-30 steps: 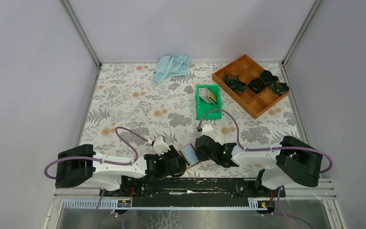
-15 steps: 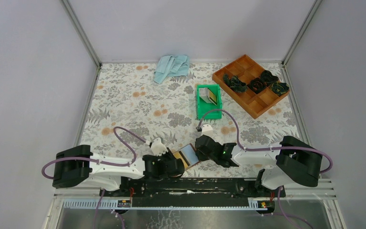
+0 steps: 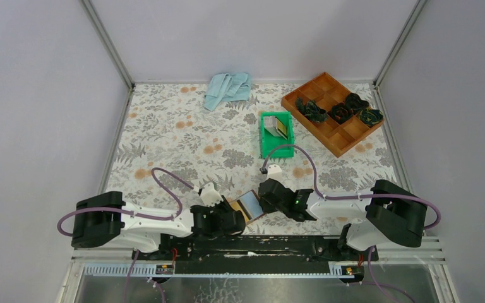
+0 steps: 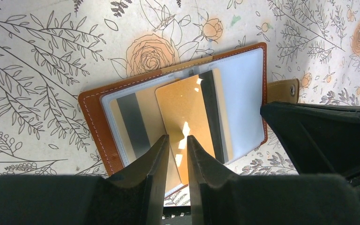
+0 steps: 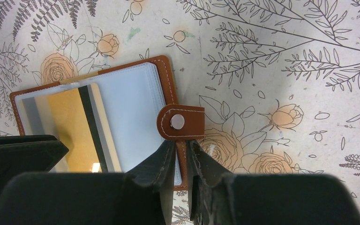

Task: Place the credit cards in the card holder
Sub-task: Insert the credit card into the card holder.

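The card holder [image 4: 91,119] lies open on the table, brown leather with clear sleeves; it also shows in the top view [image 3: 249,205]. One gold-tan credit card with a dark stripe [image 4: 131,124] sits in the left sleeve. A second gold card [image 4: 187,105] lies slanted over the sleeves. My left gripper [image 4: 178,140] is shut to a narrow slit, its tips over that card's near corner. My right gripper [image 5: 182,145] is shut on the holder's right border just below the snap tab [image 5: 178,122].
A green bin [image 3: 265,142] holding more cards [image 3: 280,128] stands mid-table. An orange-brown wooden tray [image 3: 328,136] with dark items is at the back right. A light blue cloth [image 3: 227,88] lies at the back. Both arms lie low at the near edge.
My left gripper moved slightly to the left and closed to a narrow slit, then held almost still. The right gripper and the holder have not moved.
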Motion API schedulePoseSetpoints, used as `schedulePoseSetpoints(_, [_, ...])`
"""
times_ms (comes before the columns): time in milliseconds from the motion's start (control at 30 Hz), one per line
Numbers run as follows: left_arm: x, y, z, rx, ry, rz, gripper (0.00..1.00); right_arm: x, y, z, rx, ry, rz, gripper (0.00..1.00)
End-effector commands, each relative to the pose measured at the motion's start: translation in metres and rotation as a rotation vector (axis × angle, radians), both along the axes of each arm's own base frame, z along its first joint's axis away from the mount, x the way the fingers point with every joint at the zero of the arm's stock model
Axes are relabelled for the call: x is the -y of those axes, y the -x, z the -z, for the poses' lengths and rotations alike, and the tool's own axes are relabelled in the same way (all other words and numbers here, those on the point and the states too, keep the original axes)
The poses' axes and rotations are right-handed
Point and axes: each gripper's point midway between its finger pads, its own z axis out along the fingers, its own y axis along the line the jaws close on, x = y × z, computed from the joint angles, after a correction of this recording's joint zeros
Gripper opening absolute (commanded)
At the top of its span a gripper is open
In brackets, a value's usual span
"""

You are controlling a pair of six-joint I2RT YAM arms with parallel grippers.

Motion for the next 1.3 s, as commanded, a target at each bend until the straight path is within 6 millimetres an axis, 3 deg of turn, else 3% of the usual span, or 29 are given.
schedulePoseSetpoints(0, [-0.012, -0.001, 0.007, 0.017, -0.070, 0.003, 0.28, 0.044, 0.022, 0.037, -0.085, 0.208, -0.024, 0.19])
schedulePoseSetpoints(533, [-0.012, 0.008, 0.009, 0.003, -0.048, 0.019, 0.27, 0.046, 0.023, 0.038, -0.086, 0.210, -0.021, 0.19])
schedulePoseSetpoints(1267, [-0.006, 0.005, 0.011, 0.025, -0.054, 0.019, 0.29, 0.044, 0.026, 0.038, -0.089, 0.205, -0.028, 0.19])
